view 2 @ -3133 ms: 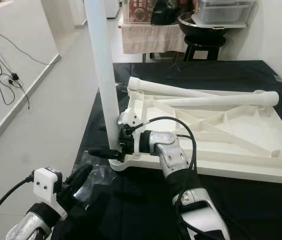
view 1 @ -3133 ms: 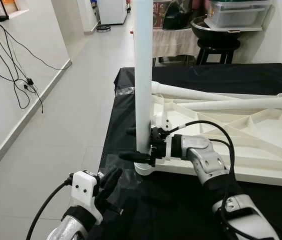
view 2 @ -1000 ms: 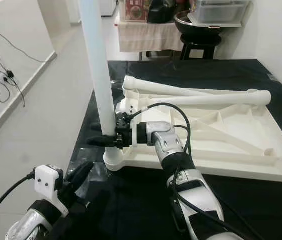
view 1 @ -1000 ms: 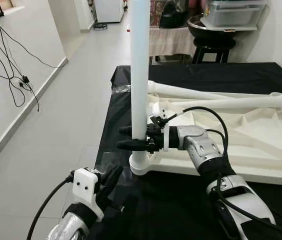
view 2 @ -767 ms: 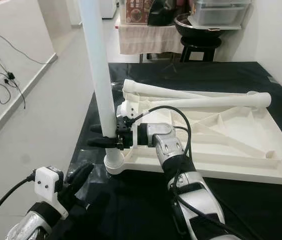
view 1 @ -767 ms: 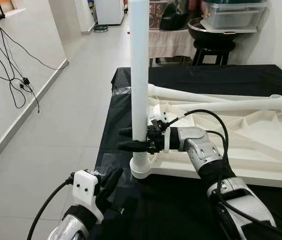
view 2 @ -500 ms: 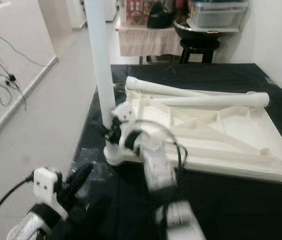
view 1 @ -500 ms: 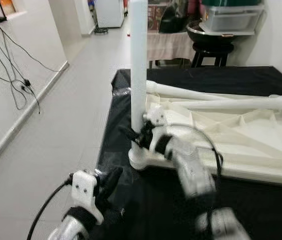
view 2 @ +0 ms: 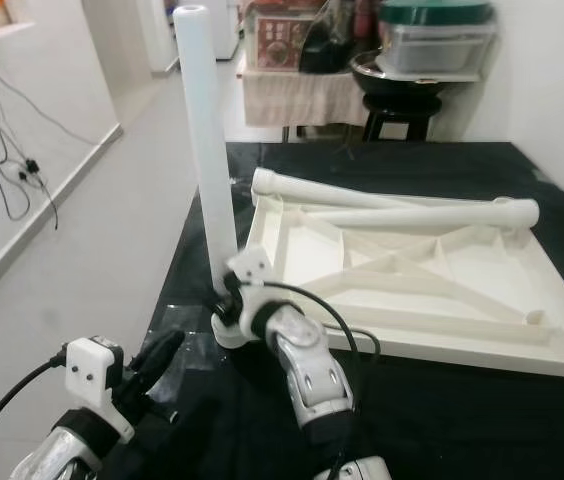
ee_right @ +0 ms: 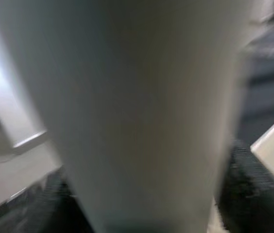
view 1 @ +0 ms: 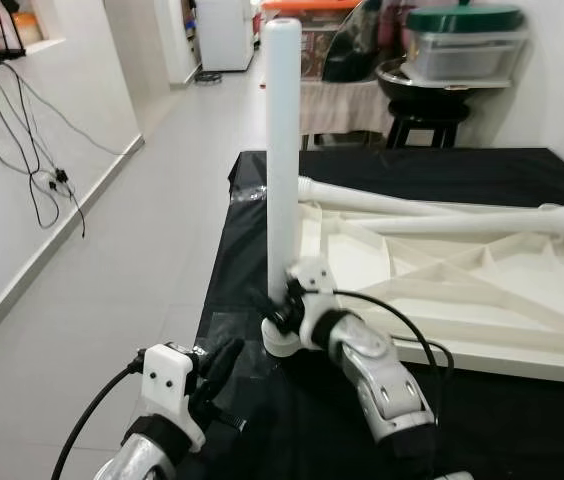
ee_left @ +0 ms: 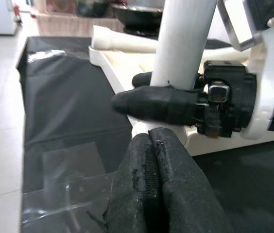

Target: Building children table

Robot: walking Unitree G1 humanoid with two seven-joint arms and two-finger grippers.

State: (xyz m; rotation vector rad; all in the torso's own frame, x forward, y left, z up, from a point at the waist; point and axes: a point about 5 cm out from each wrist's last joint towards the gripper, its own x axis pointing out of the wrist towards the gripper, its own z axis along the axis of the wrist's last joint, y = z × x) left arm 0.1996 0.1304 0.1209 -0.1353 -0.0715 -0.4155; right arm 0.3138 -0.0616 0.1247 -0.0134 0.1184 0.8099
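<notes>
Right claw (ee_left: 162,97) around leg (view 1: 282,150) — white, upright, tubular.

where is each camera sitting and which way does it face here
Left eye view: on the head, facing forward and down at the upturned white tabletop on the black cloth; both arms show.
Right eye view: same head, same scene; the right gripper clasps the upright table leg.
Left wrist view: along the left gripper, shut, toward that leg's base.
Right wrist view: pressed close to the leg, blurred.
Shared: the upright leg appears in all four.
</notes>
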